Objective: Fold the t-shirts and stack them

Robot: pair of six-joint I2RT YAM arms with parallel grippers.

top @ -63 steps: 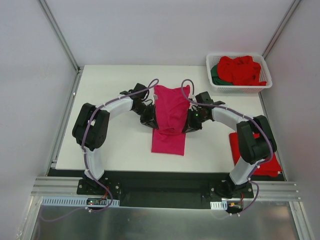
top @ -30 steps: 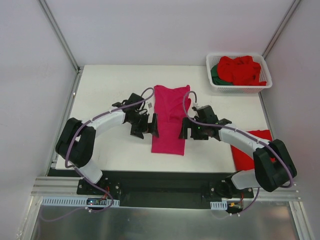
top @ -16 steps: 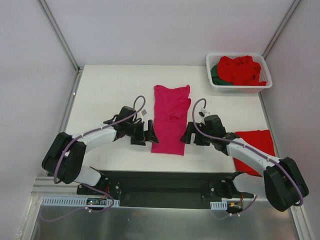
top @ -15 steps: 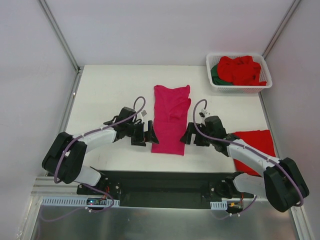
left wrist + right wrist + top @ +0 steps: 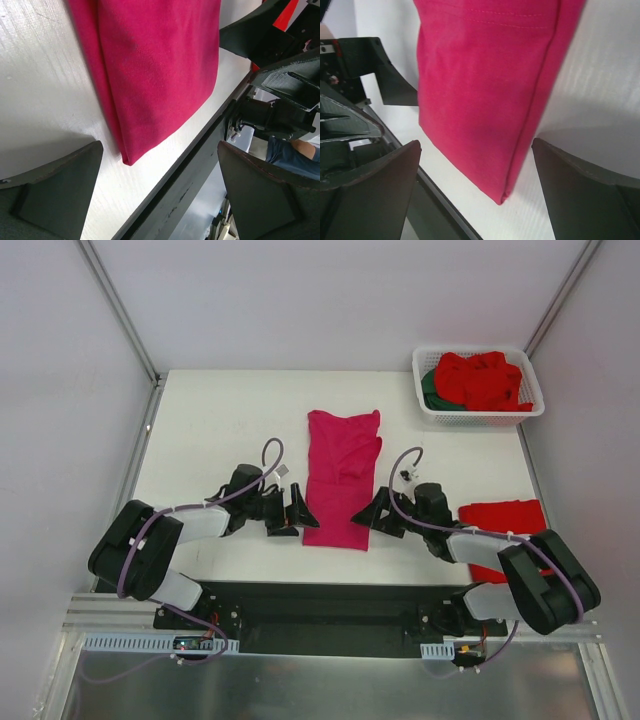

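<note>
A magenta-pink t-shirt (image 5: pixel 342 478) lies folded into a long narrow strip at the middle of the white table (image 5: pixel 210 420). Its collar end points to the far side and its hem reaches close to the near edge. Two black-and-white robot arms stretch low over the tabletop and flank the near end of the strip. The left gripper (image 5: pixel 303 510) sits just beside the shirt's near-left corner and the right gripper (image 5: pixel 368 510) sits just beside its near-right corner.

Both grippers have their fingers spread wide and neither pinches any cloth. In the left wrist view the shirt's near corner lies flat on the table in the gap ahead of the two dark fingers (image 5: pixel 55 195). The right wrist view shows the opposite corner lying the same way between its own pair.

At the near right of the table, partly hidden by the right arm, lies a folded bright red t-shirt (image 5: pixel 500 512). In the far right corner a white slotted basket (image 5: pixel 478 415) holds crumpled red t-shirts (image 5: pixel 482 378), with a dark green t-shirt (image 5: pixel 431 388) showing beneath them at the left side.
</note>
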